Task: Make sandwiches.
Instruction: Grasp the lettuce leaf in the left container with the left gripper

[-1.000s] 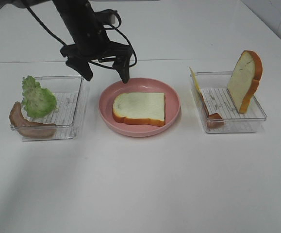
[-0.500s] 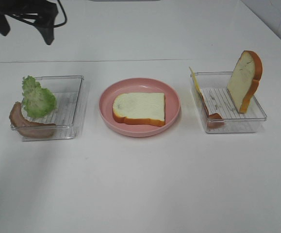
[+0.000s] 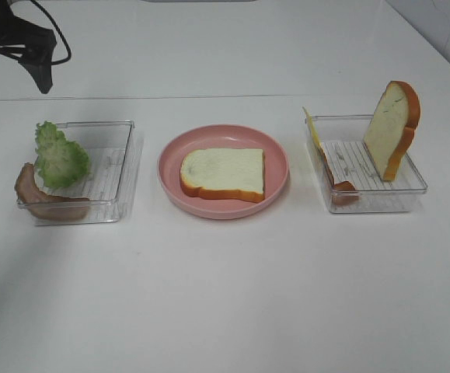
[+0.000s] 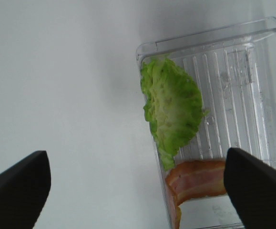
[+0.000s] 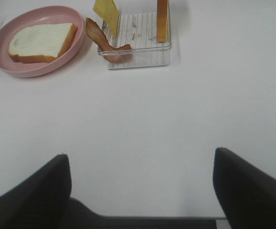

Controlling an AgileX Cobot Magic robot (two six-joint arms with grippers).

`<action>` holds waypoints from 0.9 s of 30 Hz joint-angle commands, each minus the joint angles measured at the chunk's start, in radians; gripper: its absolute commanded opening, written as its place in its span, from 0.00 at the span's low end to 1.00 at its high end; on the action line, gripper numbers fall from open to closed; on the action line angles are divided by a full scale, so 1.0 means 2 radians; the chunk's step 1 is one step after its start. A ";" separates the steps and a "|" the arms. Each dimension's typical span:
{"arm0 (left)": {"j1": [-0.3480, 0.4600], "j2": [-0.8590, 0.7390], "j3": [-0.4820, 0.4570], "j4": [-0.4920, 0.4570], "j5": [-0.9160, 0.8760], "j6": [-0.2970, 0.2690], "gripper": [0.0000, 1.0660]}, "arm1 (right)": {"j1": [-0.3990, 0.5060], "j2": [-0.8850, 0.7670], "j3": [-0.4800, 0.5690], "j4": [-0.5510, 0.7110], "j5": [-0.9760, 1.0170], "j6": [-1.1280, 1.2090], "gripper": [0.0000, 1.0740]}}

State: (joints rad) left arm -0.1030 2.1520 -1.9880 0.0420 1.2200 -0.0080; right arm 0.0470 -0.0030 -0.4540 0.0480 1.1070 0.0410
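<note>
Left jaws wide apart and empty, hanging over the far left of the white bench (image 3: 225,295); the left wrist view looks down on the left tray. Right jaws also wide and empty, over the near bench, out of the high view.

Sandwich so far: one white bread slice with orange-brown crust (image 3: 223,172), flat on the round pink plate (image 3: 165,167), centre.

Left clear plastic tray (image 3: 112,132): green lettuce leaf (image 3: 60,159) propped on its left wall, top above the rim. Brown-pink bacon strip (image 3: 46,200) is draped over the near-left corner.

Right clear tray (image 3: 411,183): second bread slice (image 3: 392,128) on edge, yellow cheese square (image 3: 312,128) leaning on the left wall, another bacon strip (image 3: 340,183) below it.

My read: all toy parts, very light. Lettuce looks thin and floppy, so I'd pinch its raised top edge, clear of the wall. Bacon probably bends; I'd take the end overhanging the rim. Cheese is thin and likely slippery, so top corner only. Bread looks squashy: grip across the crust, gently. Trays are light too and may shift if nudged.
</note>
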 commanded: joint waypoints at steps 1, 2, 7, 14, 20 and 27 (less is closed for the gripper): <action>0.000 0.016 0.004 -0.009 0.024 0.000 0.85 | 0.000 -0.011 0.002 -0.001 -0.004 -0.004 0.73; -0.001 0.021 0.004 -0.011 0.022 0.000 0.85 | 0.000 -0.011 0.002 -0.001 -0.004 -0.004 0.73; -0.006 0.046 0.004 -0.012 0.016 0.000 0.85 | 0.000 -0.011 0.002 -0.001 -0.004 -0.004 0.73; -0.006 0.079 0.004 -0.012 0.010 0.000 0.83 | 0.000 -0.011 0.002 -0.001 -0.004 -0.004 0.73; -0.006 0.087 0.004 -0.012 -0.003 0.004 0.81 | 0.000 -0.011 0.002 -0.001 -0.004 -0.004 0.73; -0.006 0.092 0.004 -0.012 -0.002 0.004 0.68 | 0.000 -0.011 0.002 -0.001 -0.004 -0.004 0.73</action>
State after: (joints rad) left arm -0.1100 2.3280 -1.9880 0.0210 1.2190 0.0000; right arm 0.0470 -0.0030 -0.4540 0.0480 1.1070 0.0410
